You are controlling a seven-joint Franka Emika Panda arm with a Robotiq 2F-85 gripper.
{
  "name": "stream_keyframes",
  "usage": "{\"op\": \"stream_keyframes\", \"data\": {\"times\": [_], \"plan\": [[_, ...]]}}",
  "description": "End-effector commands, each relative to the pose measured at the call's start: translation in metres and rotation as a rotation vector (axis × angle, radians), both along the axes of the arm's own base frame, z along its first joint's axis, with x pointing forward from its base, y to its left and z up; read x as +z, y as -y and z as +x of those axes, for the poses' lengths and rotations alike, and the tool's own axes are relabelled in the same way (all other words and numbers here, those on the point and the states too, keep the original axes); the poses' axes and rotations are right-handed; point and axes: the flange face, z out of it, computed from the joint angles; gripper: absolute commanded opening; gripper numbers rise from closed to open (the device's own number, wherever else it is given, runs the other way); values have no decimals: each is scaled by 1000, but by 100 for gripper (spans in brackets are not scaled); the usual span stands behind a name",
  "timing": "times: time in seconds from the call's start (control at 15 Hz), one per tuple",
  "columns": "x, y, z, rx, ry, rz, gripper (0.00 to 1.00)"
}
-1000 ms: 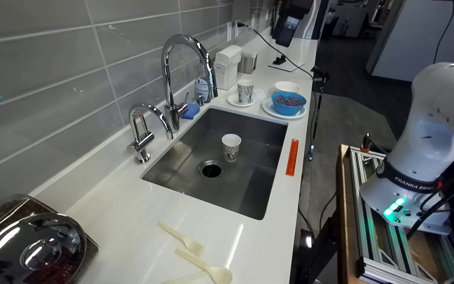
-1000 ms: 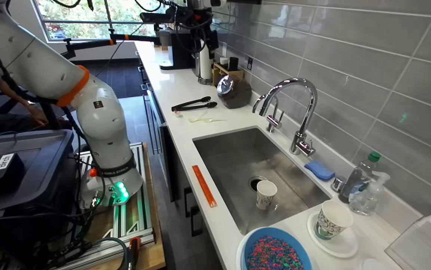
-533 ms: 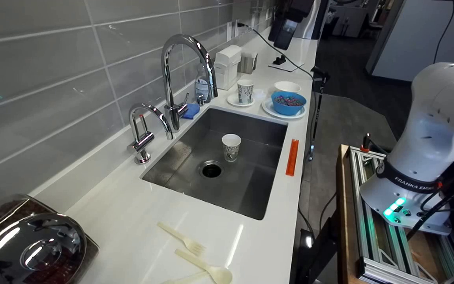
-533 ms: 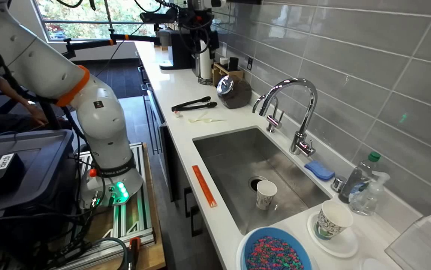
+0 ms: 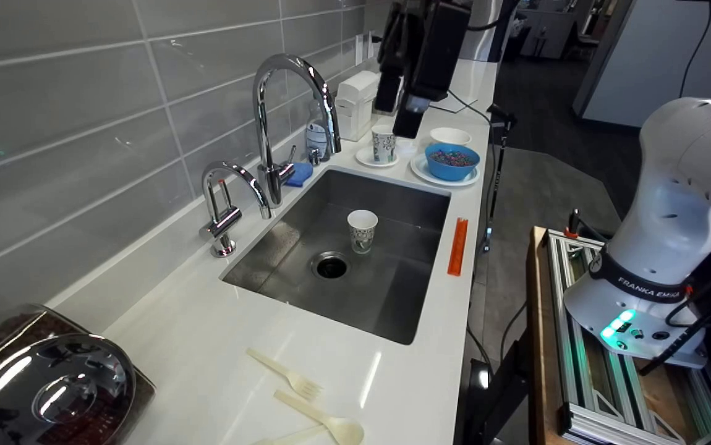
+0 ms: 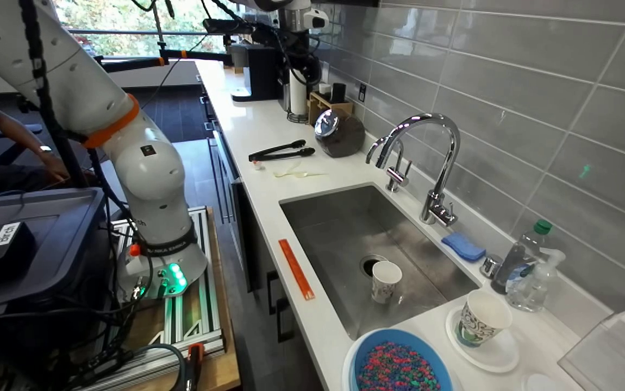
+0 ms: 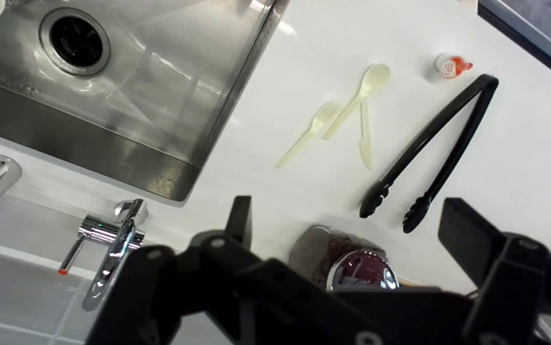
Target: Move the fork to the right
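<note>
Prob. not begun: can see cream plastic fork (image 7: 315, 125) lying on table (image 7: 261, 167), below & well apart from empty, wide-spread tool (image 7: 350, 211), so need to reach, grip, shift R & release.

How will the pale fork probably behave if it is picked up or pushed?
The fork looks thin and plastic, so probably light and slightly bendy. On the glossy counter it would likely slide, not roll. A push could nudge the spoon lying beside its tines.
</note>
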Motion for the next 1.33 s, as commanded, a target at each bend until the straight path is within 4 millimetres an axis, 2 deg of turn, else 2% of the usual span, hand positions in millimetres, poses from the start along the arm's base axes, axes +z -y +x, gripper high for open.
{"op": "stream_keyframes", "data": {"times": [0.0,0.13,0.2,0.33,0.53,0.87,1.13,1.27], "plan": [[-18,-35,19,119,-55,-2,100],[-27,-50,25,175,-75,27,100],[-21,-34,13,115,-51,-10,100],[-27,-45,19,146,-71,2,100],[-28,-47,23,155,-75,6,100],[-65,-85,44,207,-166,29,100],[-89,-98,59,210,-173,-43,100],[-95,-100,68,214,-149,-113,100]]}}
